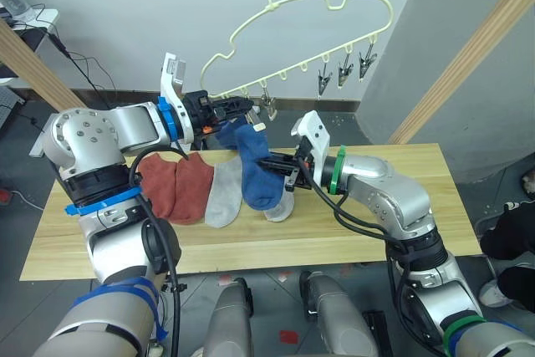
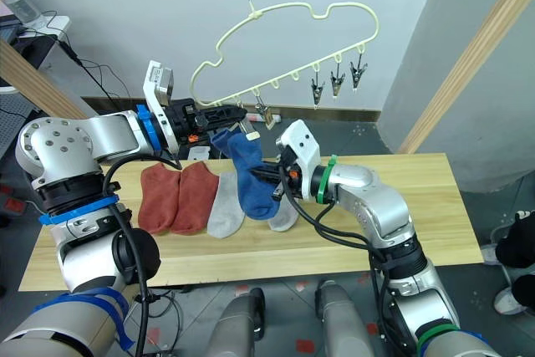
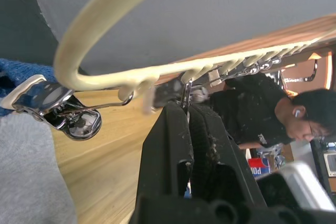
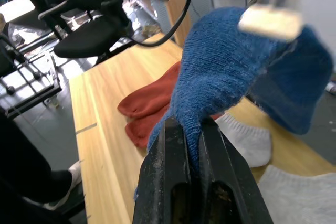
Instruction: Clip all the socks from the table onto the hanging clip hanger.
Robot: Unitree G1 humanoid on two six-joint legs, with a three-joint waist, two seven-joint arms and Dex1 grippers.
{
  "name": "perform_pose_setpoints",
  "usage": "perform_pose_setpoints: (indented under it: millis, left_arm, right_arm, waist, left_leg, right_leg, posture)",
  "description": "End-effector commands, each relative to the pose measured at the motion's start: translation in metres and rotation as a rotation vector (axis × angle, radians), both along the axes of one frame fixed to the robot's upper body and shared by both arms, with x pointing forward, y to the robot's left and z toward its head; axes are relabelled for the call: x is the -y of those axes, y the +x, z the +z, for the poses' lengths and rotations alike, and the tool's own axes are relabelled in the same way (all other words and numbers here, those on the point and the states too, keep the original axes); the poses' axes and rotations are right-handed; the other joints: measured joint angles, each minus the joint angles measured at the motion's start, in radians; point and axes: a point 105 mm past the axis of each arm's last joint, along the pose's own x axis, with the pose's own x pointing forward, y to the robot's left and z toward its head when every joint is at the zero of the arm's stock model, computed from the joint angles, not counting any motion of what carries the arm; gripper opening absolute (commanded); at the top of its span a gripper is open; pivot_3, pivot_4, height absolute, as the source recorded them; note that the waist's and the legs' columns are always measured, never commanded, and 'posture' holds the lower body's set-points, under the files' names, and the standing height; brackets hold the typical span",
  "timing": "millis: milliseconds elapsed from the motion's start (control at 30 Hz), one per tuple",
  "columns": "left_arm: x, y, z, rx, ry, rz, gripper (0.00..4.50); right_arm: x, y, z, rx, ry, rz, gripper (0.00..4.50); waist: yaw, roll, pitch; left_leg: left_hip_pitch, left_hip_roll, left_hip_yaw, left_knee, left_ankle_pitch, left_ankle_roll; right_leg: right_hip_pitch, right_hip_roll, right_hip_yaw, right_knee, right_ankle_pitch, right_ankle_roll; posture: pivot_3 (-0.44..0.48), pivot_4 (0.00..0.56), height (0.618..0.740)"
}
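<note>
Fingers of the right gripper [image 4: 191, 150] pinch a blue sock [image 1: 255, 169], lifting it off the worktop [image 1: 401, 206] toward a clip [image 1: 266, 106] that the left fingers [image 3: 178, 140] squeeze, probably to open it.

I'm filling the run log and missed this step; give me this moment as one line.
left gripper: shut on a clip of clip hanger | right gripper: shut on blue sock, lifted | red and grey socks: on table

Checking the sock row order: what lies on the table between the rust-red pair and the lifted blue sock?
A light grey sock, seen in the left eye view.
</note>
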Motion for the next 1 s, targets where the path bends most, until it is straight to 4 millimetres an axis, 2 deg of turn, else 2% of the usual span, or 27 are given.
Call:
perform_pose_setpoints:
  millis: [33, 300, 467, 633, 800, 933, 1000]
  left_arm:
    - [0.001, -0.004, 0.000, 0.010, 0.018, -0.018, 0.00]
    - [0.001, -0.006, 0.003, 0.063, 0.021, -0.036, 0.00]
    - [0.001, -0.010, 0.008, 0.068, -0.008, -0.054, 1.62]
    - [-0.003, -0.011, 0.009, 0.074, 0.003, -0.043, 2.95]
    - [-0.016, -0.021, 0.013, 0.145, 0.098, -0.027, 4.41]
    - [-0.027, -0.024, 0.005, 0.187, 0.240, 0.034, 4.50]
    - [-0.031, -0.026, 0.002, 0.259, 0.331, 0.071, 4.50]
  right_arm:
    - [0.000, 0.001, 0.019, 0.014, 0.060, 0.012, 0.06]
    - [0.000, 0.002, 0.025, 0.006, 0.071, 0.015, 0.06]
    - [-0.001, 0.002, 0.021, 0.005, 0.058, 0.014, 0.00]
    - [-0.005, 0.005, 0.019, 0.007, 0.053, 0.011, 0.00]
    - [-0.009, 0.016, 0.012, 0.024, 0.025, -0.023, 0.00]
    - [-0.013, 0.021, 0.010, 0.023, 0.030, -0.025, 1.05]
    - [-0.014, 0.023, 0.010, 0.035, 0.031, -0.023, 1.79]
  waist:
    - [0.000, 0.000, 0.000]
    - [0.000, 0.000, 0.000]
    - [0.000, 0.000, 0.000]
    - [0.000, 0.000, 0.000]
    - [-0.002, 0.000, 0.000]
    - [0.003, 0.000, 0.000]
    - [0.008, 0.000, 0.000]
  left_leg:
    - [0.000, 0.000, 0.000, 0.000, 0.000, 0.000]
    - [-0.002, 0.000, 0.000, 0.000, 0.000, 0.000]
    - [-0.004, 0.000, 0.000, 0.000, 0.000, 0.000]
    - [-0.004, 0.000, 0.000, 0.000, 0.000, 0.000]
    - [-0.004, 0.000, 0.001, 0.000, 0.000, 0.000]
    - [-0.004, 0.000, 0.000, -0.001, 0.000, 0.000]
    - [-0.004, 0.000, 0.001, -0.001, 0.000, 0.000]
  right_leg:
    - [0.000, 0.000, 0.000, 0.000, 0.000, 0.000]
    - [-0.002, 0.000, 0.000, 0.000, 0.000, 0.000]
    - [-0.004, 0.000, 0.000, 0.000, 0.000, 0.000]
    - [-0.005, 0.000, 0.000, 0.000, 0.000, 0.000]
    - [-0.005, 0.000, 0.000, 0.000, 0.000, 0.000]
    - [-0.005, 0.000, 0.000, 0.000, 0.000, 0.000]
    - [-0.005, -0.001, 0.000, 0.000, 0.000, 0.000]
  posture:
    - [-0.030, 0.299, 0.740]
    - [-0.030, 0.300, 0.740]
    - [-0.022, 0.301, 0.740]
    - [-0.013, 0.301, 0.740]
    - [-0.012, 0.300, 0.740]
    - [0.010, 0.296, 0.740]
    - [0.023, 0.293, 0.740]
